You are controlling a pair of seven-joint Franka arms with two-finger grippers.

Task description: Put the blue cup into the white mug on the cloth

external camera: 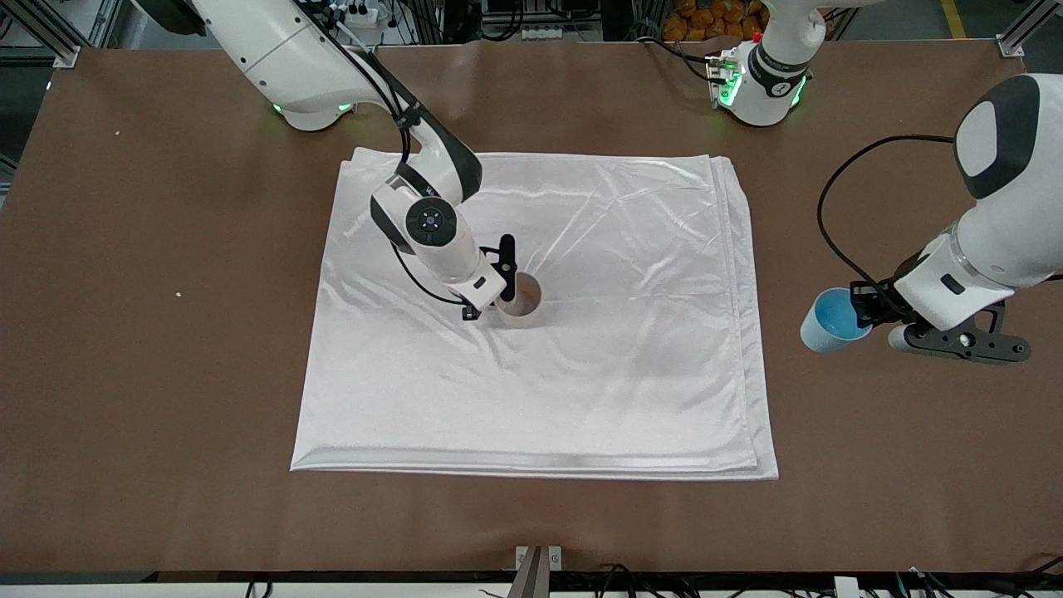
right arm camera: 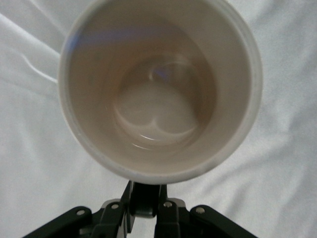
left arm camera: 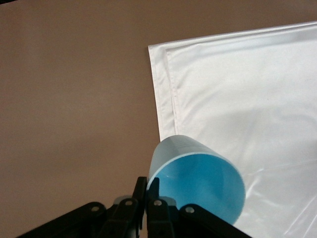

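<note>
The white mug (external camera: 521, 301) stands upright on the cloth (external camera: 581, 399), mouth open upward and nothing inside it (right arm camera: 158, 106). The right gripper (external camera: 503, 291) sits at its rim on the side toward the right arm's end of the table, fingers closed on the handle, and its wrist leans over that side. The side toward the left arm's end is bare cloth. The left gripper (external camera: 864, 311), pinching the blue cup (external camera: 830, 320), hangs over bare table (external camera: 872, 432) just off the cloth's edge.
</note>
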